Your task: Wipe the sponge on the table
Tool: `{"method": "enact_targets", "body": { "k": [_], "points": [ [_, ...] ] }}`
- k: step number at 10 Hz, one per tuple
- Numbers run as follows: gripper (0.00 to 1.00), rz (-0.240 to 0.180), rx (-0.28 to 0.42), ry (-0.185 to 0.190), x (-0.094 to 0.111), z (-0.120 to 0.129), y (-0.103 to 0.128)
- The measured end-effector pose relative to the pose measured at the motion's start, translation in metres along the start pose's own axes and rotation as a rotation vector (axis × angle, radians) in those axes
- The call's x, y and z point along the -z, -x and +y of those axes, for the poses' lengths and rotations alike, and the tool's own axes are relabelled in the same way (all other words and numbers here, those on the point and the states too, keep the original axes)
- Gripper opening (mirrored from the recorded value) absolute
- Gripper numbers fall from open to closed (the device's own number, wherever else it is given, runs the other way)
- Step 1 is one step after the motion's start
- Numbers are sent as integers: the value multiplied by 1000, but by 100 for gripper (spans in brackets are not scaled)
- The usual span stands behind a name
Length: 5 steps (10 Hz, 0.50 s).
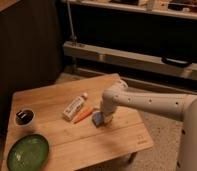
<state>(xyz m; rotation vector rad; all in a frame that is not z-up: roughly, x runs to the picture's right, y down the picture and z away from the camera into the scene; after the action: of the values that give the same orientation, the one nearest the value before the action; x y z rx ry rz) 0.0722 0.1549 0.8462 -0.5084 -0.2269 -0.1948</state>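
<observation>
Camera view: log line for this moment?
task: wipe | pincer: at sponge on table | carrot: beside sponge

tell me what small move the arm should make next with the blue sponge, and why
Probably sweep the gripper, which sits low at the small flat blue-purple sponge, across the bare light wooden table away from the orange carrot, which lies close beside the sponge.

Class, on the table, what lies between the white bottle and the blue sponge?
The orange carrot lies between bottle and sponge, in the camera view; the gripper is down at the sponge.
</observation>
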Motion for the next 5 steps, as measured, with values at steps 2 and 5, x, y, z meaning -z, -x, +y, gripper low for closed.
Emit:
{"method": "enact_targets", "body": {
  "k": [2,5],
  "points": [
    [6,12,-28,28,10,41,-30],
    [6,-4,25,53,23,90,-25]
  ]
}}
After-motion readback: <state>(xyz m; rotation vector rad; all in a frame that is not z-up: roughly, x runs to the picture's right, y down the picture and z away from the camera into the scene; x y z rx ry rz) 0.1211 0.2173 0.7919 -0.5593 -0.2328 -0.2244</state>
